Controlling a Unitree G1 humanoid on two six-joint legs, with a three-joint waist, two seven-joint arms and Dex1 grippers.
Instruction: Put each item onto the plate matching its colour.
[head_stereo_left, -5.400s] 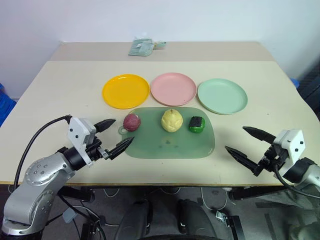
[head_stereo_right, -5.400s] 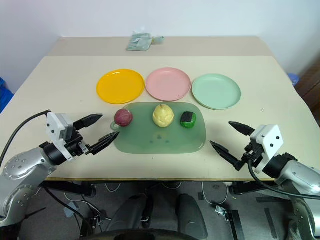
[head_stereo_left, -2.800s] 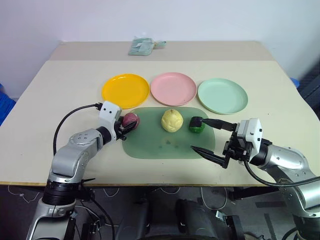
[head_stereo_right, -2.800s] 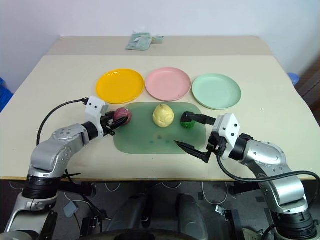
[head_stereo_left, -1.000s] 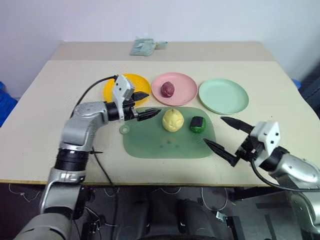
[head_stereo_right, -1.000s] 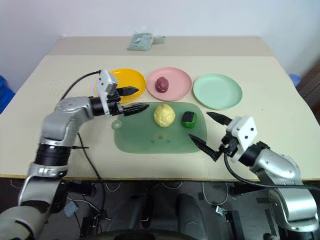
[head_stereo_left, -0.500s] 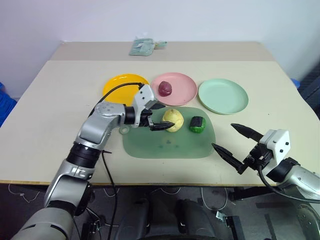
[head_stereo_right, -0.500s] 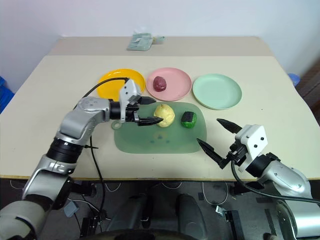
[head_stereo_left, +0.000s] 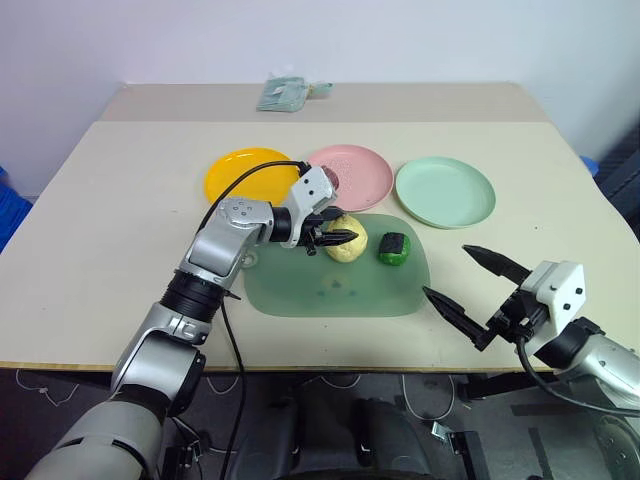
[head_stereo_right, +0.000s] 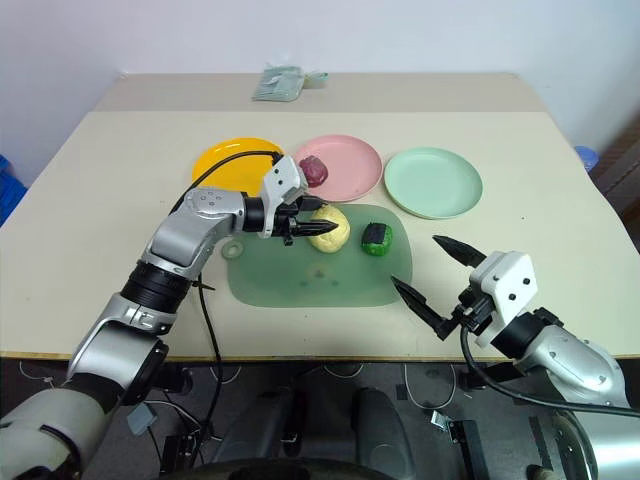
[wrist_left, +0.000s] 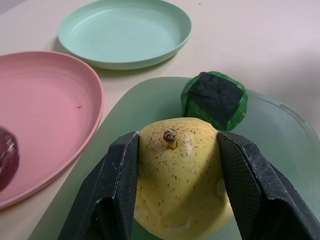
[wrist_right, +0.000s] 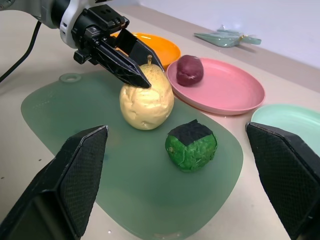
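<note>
A pale yellow pear-like lump (head_stereo_left: 348, 247) stands on the translucent green mat (head_stereo_left: 330, 290), and my left gripper (wrist_left: 177, 137) is shut on its two sides. The dark green chunk (head_stereo_left: 394, 249) lies just to its right on the mat. The reddish-purple ball (head_stereo_right: 313, 170) rests on the pink plate (head_stereo_left: 365, 175), partly behind my left wrist. The orange-yellow plate (head_stereo_left: 232, 175) and the mint green plate (head_stereo_left: 445, 192) hold nothing. My right gripper (head_stereo_left: 447, 271) hangs open near the mat's front right corner, holding nothing.
A folded greenish packet (head_stereo_left: 285, 95) lies at the table's far edge. My left arm's black cable (head_stereo_left: 245, 180) loops over the orange-yellow plate. Bare tabletop lies to the left of the mat and to the right of the mint plate.
The purple ball went from the mat to the pink plate. My left gripper then moved right to the pear and closed on it. The right arm pulled back toward the front right.
</note>
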